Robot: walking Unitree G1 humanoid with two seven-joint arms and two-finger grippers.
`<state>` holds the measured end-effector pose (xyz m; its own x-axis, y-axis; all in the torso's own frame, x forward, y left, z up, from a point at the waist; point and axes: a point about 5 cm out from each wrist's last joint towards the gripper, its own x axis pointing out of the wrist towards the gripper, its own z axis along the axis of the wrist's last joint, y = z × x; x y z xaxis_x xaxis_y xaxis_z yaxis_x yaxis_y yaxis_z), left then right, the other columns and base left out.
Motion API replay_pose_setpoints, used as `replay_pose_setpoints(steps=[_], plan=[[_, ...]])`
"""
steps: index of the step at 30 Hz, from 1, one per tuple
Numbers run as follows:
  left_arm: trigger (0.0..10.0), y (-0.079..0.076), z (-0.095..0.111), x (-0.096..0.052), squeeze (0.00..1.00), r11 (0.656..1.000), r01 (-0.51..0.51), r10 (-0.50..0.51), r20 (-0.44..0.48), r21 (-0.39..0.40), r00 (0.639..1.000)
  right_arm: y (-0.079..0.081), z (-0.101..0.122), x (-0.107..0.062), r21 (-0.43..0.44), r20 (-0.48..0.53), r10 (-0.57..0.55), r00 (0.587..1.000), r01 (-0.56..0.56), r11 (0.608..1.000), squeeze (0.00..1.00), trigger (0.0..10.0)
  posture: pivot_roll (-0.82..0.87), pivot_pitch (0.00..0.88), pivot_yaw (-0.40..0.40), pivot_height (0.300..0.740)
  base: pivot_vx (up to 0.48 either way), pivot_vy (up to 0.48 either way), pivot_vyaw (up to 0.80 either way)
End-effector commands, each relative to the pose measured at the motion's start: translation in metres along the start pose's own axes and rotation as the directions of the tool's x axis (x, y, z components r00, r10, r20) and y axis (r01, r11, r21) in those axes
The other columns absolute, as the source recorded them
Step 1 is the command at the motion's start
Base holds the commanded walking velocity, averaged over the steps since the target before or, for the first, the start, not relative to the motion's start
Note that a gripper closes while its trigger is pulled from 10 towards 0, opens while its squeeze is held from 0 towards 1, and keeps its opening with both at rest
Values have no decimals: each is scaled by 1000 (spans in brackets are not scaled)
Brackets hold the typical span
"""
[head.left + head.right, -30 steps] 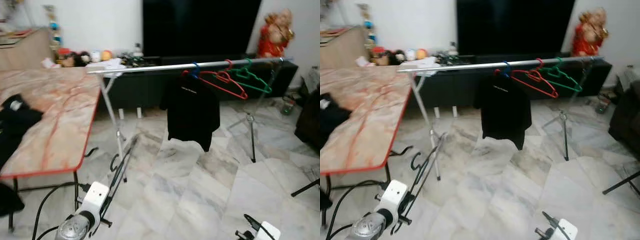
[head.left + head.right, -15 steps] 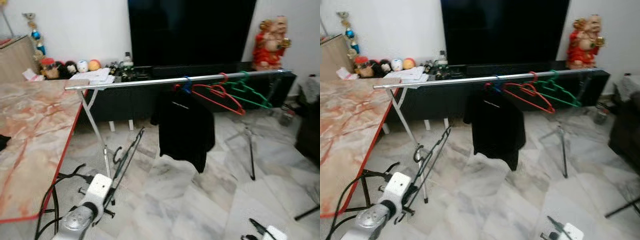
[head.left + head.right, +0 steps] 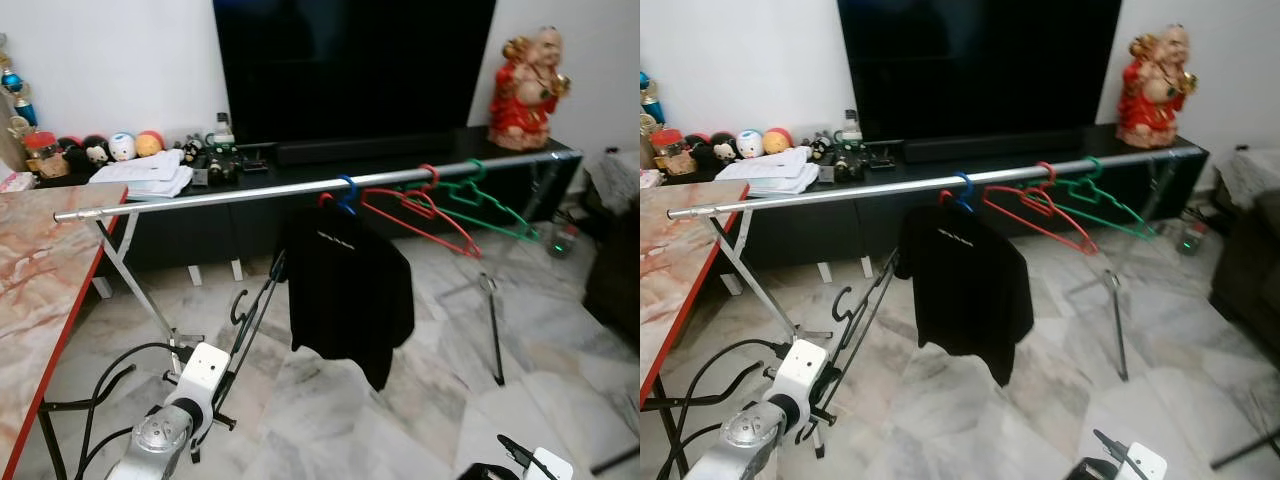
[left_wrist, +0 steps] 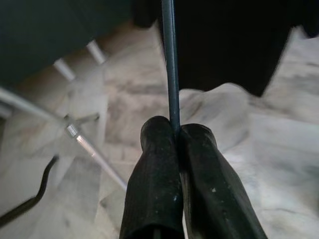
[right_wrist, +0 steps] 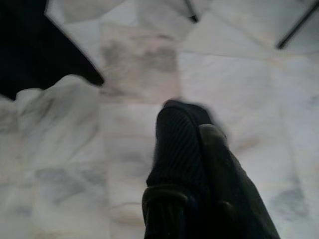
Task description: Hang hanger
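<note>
The black hanger [image 3: 252, 312] is held in the left gripper [image 4: 175, 130], low and in front of the clothes rail [image 3: 200, 200], below its left half. Its thin wire runs up and away from the fingertips toward the rail, and its hook curls off to the left side of the shaft, clear of the rail. In the left wrist view the two black fingers [image 4: 154, 184] are pressed together with the hanger's wire pinched between them, so the pincer is clamped on the hanger. The left arm [image 3: 175, 425] rises from the lower left edge of the head views, its silver wrist and white housing angled up and forward toward the rail.

The right gripper [image 5: 187, 129] sits low at the bottom right, pointing down over the marble floor [image 3: 560, 400]; its fingers lie against each other, closed on nothing.

On the rail, a black T-shirt [image 3: 345, 295] hangs from a blue hanger [image 3: 346, 190] near the middle. Beside it toward the rail's right end hang a red hanger [image 3: 415, 215] and a green hanger [image 3: 495, 210], both bare. The rail stands on crossed metal legs. A red-edged marble-patterned table [image 3: 40, 290] lies at the left edge of the head views. Behind the rail is a low black TV cabinet [image 3: 200, 225] with a large dark television [image 3: 350, 70], a red figurine [image 3: 525, 85] at the cabinet's right end, and papers and small toys at its left.
</note>
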<state>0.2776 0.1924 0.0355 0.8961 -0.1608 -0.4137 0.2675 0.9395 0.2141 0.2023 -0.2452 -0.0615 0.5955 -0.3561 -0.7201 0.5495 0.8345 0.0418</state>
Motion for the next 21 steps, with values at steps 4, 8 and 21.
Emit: replay_pose_setpoints(steps=[4, 8, 21], plan=[[10000, 8, -1, 0, 0, 999, -32, 32, -12, 6, 999, 9, 5, 1, -23, 9, 41, 999, -41, 999, 0, 10000, 136, 0, 16, 740, 480, 0, 0], [10000, 9, -1, 0, 0, 999, -38, 38, -14, 6, 999, 9, 5, 1, -31, 6, 46, 999, -46, 998, 0, 10000, 138, 0, 14, 740, 480, 0, 0], [10000, 23, -17, -1, 0, 992, -127, 129, -159, 23, 979, 10, 5, 1, -44, -1, 71, 997, -71, 997, 0, 10000, 138, 0, 9, 740, 248, 0, 0]])
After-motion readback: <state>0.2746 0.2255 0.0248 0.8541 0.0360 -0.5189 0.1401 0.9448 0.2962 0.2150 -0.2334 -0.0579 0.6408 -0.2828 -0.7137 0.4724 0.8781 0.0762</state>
